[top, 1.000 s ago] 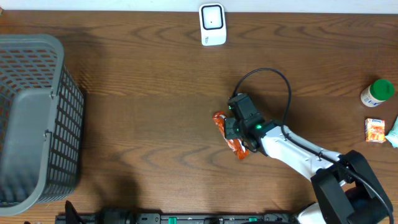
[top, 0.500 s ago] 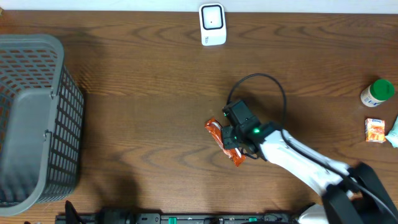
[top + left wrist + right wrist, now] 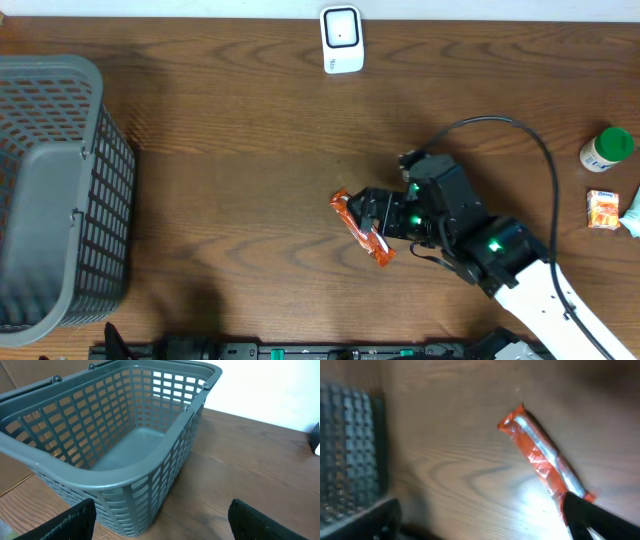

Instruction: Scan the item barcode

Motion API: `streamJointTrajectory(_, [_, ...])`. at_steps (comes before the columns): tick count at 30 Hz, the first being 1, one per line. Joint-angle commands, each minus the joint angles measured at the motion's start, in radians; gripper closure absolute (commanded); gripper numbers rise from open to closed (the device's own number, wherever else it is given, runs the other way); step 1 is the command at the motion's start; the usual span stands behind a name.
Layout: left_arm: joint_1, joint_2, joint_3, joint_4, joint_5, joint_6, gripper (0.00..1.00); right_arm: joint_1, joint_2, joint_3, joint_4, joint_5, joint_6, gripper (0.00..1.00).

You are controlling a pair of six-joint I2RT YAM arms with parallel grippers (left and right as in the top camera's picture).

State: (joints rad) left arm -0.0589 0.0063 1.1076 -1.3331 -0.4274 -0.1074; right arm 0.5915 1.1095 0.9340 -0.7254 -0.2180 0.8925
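Note:
The item, an orange snack bar (image 3: 361, 228) in a shiny wrapper, lies flat on the wooden table, and no barcode shows on it. My right gripper (image 3: 379, 217) stands open just right of it, its jaws wide and nothing between them. In the right wrist view the bar (image 3: 543, 457) runs diagonally and its lower end passes behind the right fingertip (image 3: 600, 520). The white scanner (image 3: 341, 40) stands at the table's far edge. My left gripper (image 3: 161, 530) is open and empty, facing the basket.
A grey plastic basket (image 3: 60, 190) fills the left side of the table, seen close in the left wrist view as the basket (image 3: 115, 435). At the right edge stand a green-capped bottle (image 3: 607, 148) and a small orange packet (image 3: 602, 209).
My right gripper has opened and the snack bar still lies on the table. The arm has drawn back to the right. The left gripper has not moved.

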Motion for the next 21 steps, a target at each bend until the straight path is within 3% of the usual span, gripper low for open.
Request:
streamJointTrajectory(1, [0.003,0.002,0.002,0.002,-0.002,-0.002,0.15,0.006,0.003,0.001,-0.158,-0.036,0.718,0.05])
streamJointTrajectory(3, [0.003,0.002,0.002,0.002,-0.002,-0.002,0.15,0.021,0.025,-0.010,-0.264,-0.021,1.130,0.01])
streamJointTrajectory(4, [0.003,0.002,0.002,0.002,-0.002,-0.002,0.15,0.025,0.037,-0.019,-0.241,-0.008,1.156,0.01])
streamJointTrajectory(6, [0.003,0.002,0.002,0.002,-0.002,-0.002,0.15,0.021,0.072,-0.032,-0.146,-0.001,1.157,0.01])
streamJointTrajectory(11, [0.003,0.002,0.002,0.002,-0.002,-0.002,0.15,0.025,0.175,-0.035,0.026,-0.053,1.157,0.30])
streamJointTrajectory(15, [0.003,0.002,0.002,0.002,-0.002,-0.002,0.15,0.020,0.280,-0.035,0.076,-0.130,1.157,0.17])
streamJointTrajectory(21, [0.003,0.002,0.002,0.002,-0.002,-0.002,0.15,0.018,0.438,-0.035,0.079,-0.206,1.157,0.19])
